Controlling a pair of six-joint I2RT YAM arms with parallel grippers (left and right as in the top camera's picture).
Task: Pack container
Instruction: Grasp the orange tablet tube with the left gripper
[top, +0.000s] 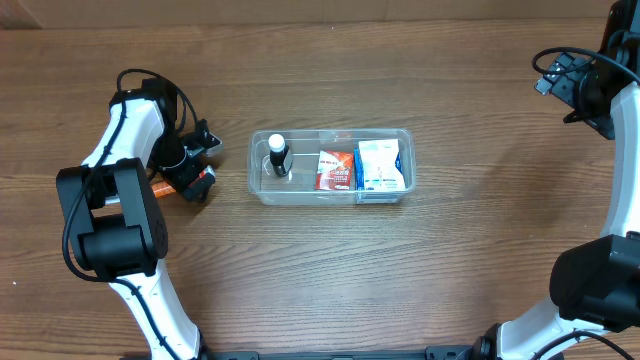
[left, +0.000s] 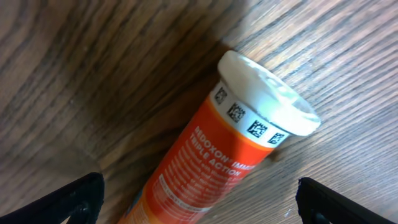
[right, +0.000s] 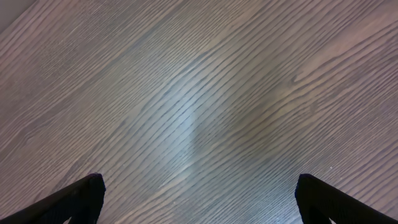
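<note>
The clear plastic container (top: 258, 172) sits mid-table. It holds a small dark bottle with a white cap (top: 278, 155), a red packet (top: 335, 170) and a white-and-blue box (top: 380, 166). An orange tube with a white cap (left: 231, 152) lies on the wood left of the container, mostly hidden under my left gripper in the overhead view (top: 200, 178). My left gripper (left: 199, 205) is open, its fingers on either side of the tube, not touching it. My right gripper (right: 199, 202) is open and empty over bare wood at the far right (top: 560, 80).
The wooden table (top: 400, 280) runs to the frame edges. Both arm bases stand at the near edge, left (top: 110, 225) and right (top: 600, 280).
</note>
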